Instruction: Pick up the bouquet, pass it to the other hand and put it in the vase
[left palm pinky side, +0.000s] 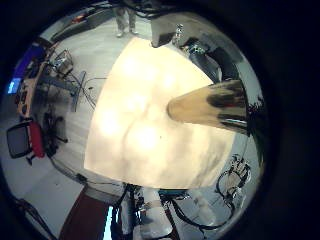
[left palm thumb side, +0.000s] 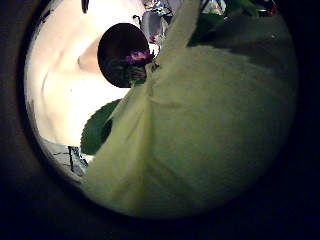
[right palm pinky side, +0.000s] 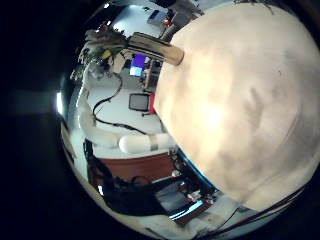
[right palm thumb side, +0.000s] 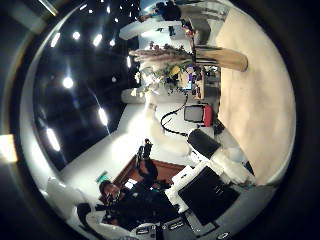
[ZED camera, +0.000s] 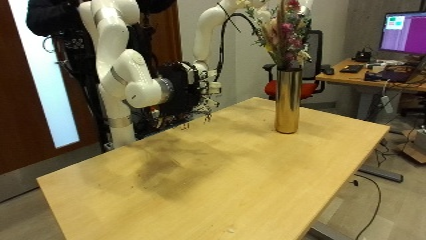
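A tall gold vase (ZED camera: 286, 100) stands on the wooden table (ZED camera: 200, 185) near its far edge. The bouquet (ZED camera: 282, 30) of dried flowers and leaves stands upright in it. My left arm (ZED camera: 211, 35) reaches up to the bouquet's top; I cannot make out the hand there. The left thumb side palm view shows a big leaf (left palm thumb side: 200, 130) close up and the vase's mouth (left palm thumb side: 122, 50) below. My right hand (ZED camera: 193, 92) hangs open at the table's far edge, away from the vase (right palm pinky side: 155, 48).
A desk with a monitor (ZED camera: 400, 35) and a red chair (ZED camera: 313, 88) stand behind the vase. A door (ZED camera: 40, 80) is behind the arms. The table's edge runs close to the vase.
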